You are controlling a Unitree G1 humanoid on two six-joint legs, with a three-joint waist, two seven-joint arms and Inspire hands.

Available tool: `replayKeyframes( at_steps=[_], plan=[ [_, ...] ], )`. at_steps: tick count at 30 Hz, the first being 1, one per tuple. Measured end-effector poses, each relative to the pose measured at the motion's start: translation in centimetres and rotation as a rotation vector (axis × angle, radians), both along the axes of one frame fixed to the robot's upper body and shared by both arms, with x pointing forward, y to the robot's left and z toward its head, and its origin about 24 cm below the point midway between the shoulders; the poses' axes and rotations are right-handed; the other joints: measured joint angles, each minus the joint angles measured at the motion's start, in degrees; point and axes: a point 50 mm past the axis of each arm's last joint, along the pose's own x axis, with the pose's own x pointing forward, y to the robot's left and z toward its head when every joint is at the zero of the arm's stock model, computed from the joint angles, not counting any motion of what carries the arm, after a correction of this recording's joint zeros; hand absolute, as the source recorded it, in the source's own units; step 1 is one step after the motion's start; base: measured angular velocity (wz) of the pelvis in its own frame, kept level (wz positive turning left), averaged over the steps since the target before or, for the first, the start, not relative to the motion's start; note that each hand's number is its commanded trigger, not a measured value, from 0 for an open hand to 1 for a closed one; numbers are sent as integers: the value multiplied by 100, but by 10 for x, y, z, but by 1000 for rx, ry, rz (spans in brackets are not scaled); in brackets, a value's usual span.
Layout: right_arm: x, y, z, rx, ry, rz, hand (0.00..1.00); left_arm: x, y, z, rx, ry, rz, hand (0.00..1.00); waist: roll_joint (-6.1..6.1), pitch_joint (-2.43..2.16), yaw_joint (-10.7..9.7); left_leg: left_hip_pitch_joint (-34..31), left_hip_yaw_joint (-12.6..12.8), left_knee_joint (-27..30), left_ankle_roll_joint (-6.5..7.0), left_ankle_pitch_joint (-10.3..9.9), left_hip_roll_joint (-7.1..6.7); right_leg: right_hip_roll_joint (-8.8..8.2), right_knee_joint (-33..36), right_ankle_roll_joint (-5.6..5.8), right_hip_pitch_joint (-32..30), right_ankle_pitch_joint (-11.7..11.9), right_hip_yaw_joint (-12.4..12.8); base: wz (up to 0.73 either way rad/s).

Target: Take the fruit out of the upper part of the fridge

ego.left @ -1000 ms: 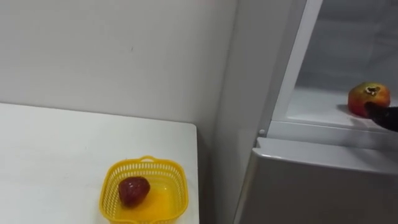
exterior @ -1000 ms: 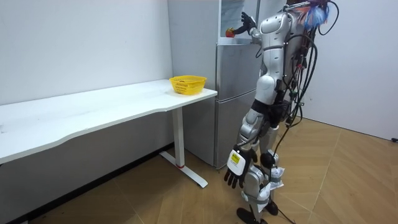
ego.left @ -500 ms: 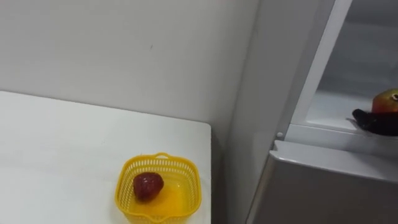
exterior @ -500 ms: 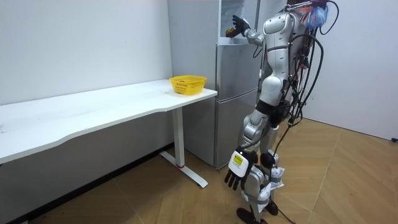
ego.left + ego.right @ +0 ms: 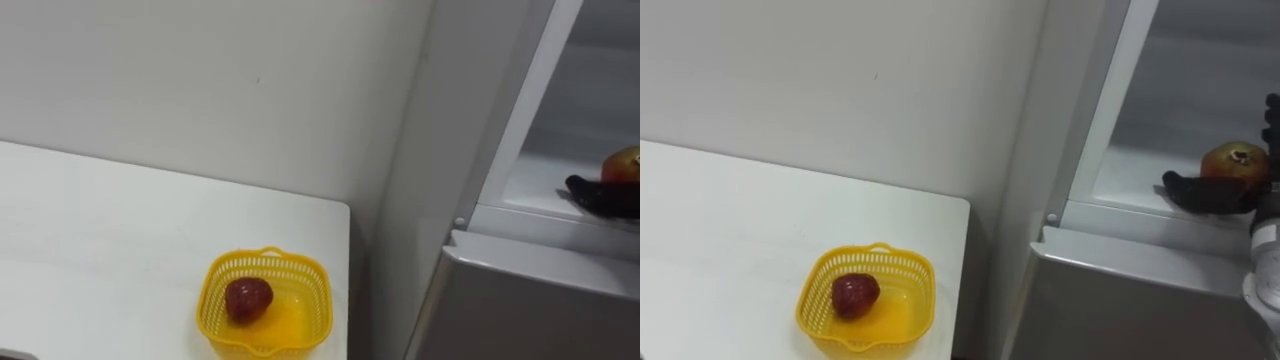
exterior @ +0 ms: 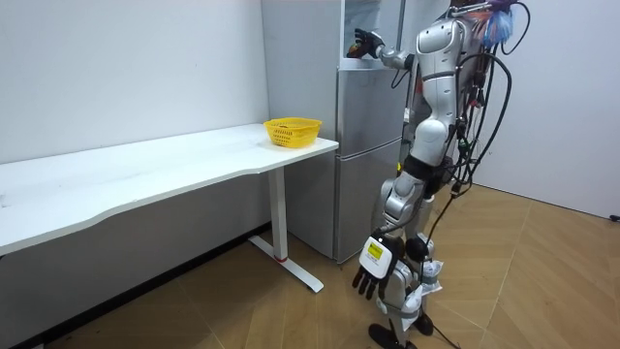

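- The tag (image 6: 373, 254) on the back of the left hand (image 6: 368, 281) is white and yellow. Its print is too small to read.
- The round fruit (image 5: 1236, 160) sits on the white shelf (image 5: 1130, 170) of the fridge's (image 5: 1120, 300) open upper compartment. That is at about 3 o'clock in the right eye view.
- Its skin is red-orange, fading to a yellowish patch near the top. A dark star-shaped calyx crowns it, and it rests upright on the shelf.
- The right hand (image 5: 1205, 193) is dark and reaches in from the right. It lies against the fruit from roughly its 7 o'clock side and covers the lower front.
- I cannot tell whether that hand has closed on the fruit or merely rests against it.
- The left hand hangs low beside the robot's leg in the room view, with its fingers loose and pointing down, holding nothing.
- A yellow basket (image 5: 902, 262) of open lattice plastic stands at about 7 o'clock in the right eye view. It sits near the corner of the white table (image 5: 720, 230), close to the fridge's side.
- Inside the basket lies a dark red berry (image 5: 854, 294), towards its 9 o'clock wall.
- In the room view the robot stands upright on the wooden floor (image 6: 542, 281), facing the grey fridge. The table is on the room view's left, and the right arm is raised to the upper compartment.
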Motion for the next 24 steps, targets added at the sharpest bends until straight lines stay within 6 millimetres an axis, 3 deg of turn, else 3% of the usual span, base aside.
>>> replayKeyframes(
  at_steps=[24],
  plan=[
    [9,-20,-11,46,166,105,0,-5,0,-1,-12,47,16,0,20,14,-17,14,-15,135,0,-3,-3,-12,-12,-12,100,8,-70,0]
  ],
)
